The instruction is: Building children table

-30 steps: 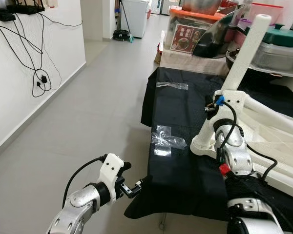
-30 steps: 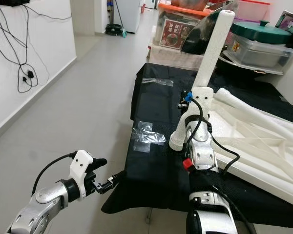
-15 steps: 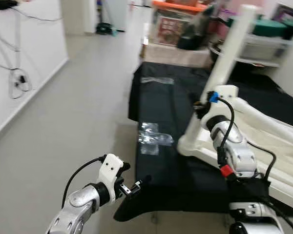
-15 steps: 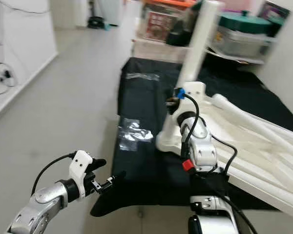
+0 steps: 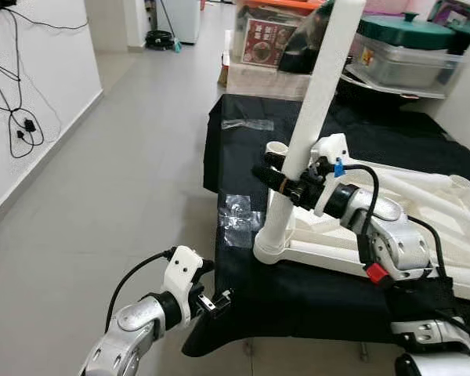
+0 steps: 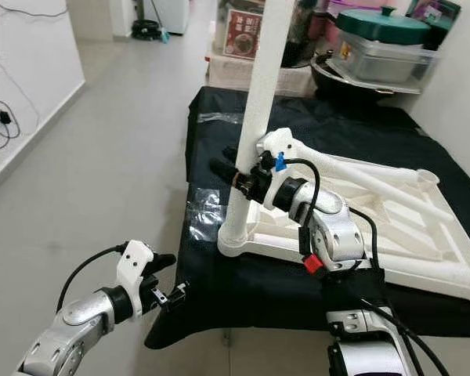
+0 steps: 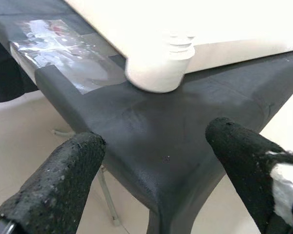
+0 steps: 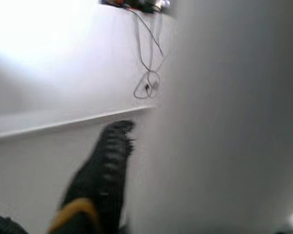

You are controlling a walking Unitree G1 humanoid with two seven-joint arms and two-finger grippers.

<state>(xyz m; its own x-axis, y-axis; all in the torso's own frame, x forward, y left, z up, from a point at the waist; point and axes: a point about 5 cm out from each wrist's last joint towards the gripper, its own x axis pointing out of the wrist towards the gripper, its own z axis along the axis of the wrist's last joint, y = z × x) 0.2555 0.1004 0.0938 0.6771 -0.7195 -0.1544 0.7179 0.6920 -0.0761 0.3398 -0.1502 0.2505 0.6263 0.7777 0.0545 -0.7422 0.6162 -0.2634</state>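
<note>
A white children's table [image 5: 423,196] lies upside down on a black-covered worktable [image 5: 243,141]. One white leg [image 5: 317,94] stands upright in the socket at its near left corner [image 7: 158,73]. My right gripper [image 5: 279,177] reaches in from the right and is shut on the white leg, low on its shaft. In the right wrist view a black finger [image 8: 102,170] lies against the pale leg [image 8: 224,122]. My left gripper [image 5: 219,300] is open, low, just off the front corner of the black cloth, with nothing between its fingers [image 7: 53,185].
Patches of clear tape [image 5: 236,211] lie on the cloth to the left of the leg. Storage boxes and a green-lidded pot [image 5: 407,47] crowd the back. Open grey floor [image 5: 125,172] stretches to the left, as far as a white wall with hanging cables [image 5: 19,117].
The head view has swung and come closer. My right gripper has slid round to hold the leg from the right, arm stretched across the table's underside. The left gripper stays by the cloth's corner.
</note>
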